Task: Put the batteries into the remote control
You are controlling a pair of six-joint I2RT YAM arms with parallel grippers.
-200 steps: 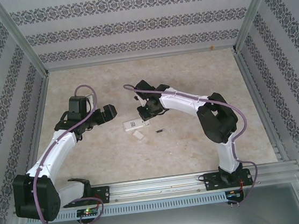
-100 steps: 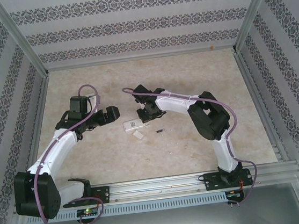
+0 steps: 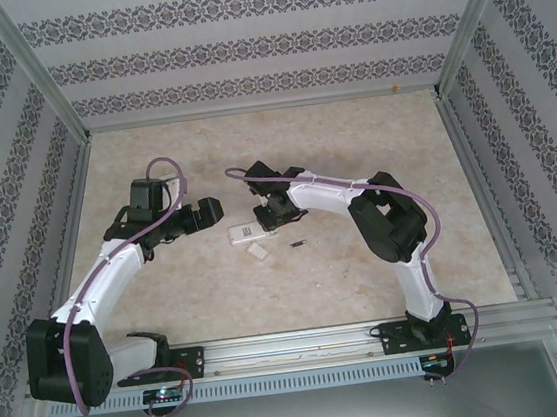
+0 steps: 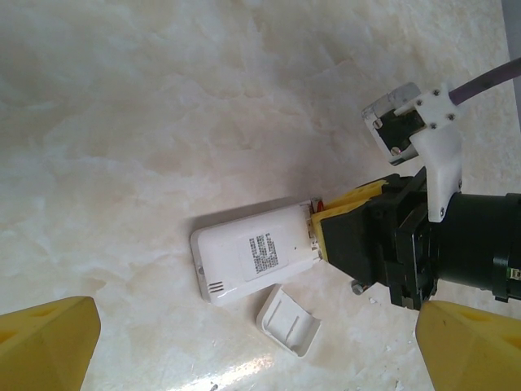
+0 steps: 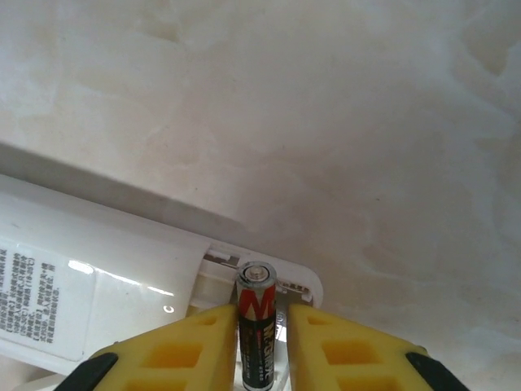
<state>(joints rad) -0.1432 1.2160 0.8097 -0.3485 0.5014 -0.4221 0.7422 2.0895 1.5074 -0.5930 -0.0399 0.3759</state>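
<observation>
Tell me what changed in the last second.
The right arm's elbow swung left and its fingers moved down toward the remote's open end, with a battery between them over the compartment. The left arm, the remote, the loose cover and the battery lying on the table stayed put.

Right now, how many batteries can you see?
2. One dark, orange-marked cylindrical battery sits between the fingers of the right gripper at the white plastic remote's end; another lies on the beige table nearby. More may be hidden.

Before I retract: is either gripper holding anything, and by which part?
Left gripper: nothing, jaws wide open. Right gripper: fingers flank the battery along its body, at the remote; a slim gap shows, so a grip cannot be told.
</observation>
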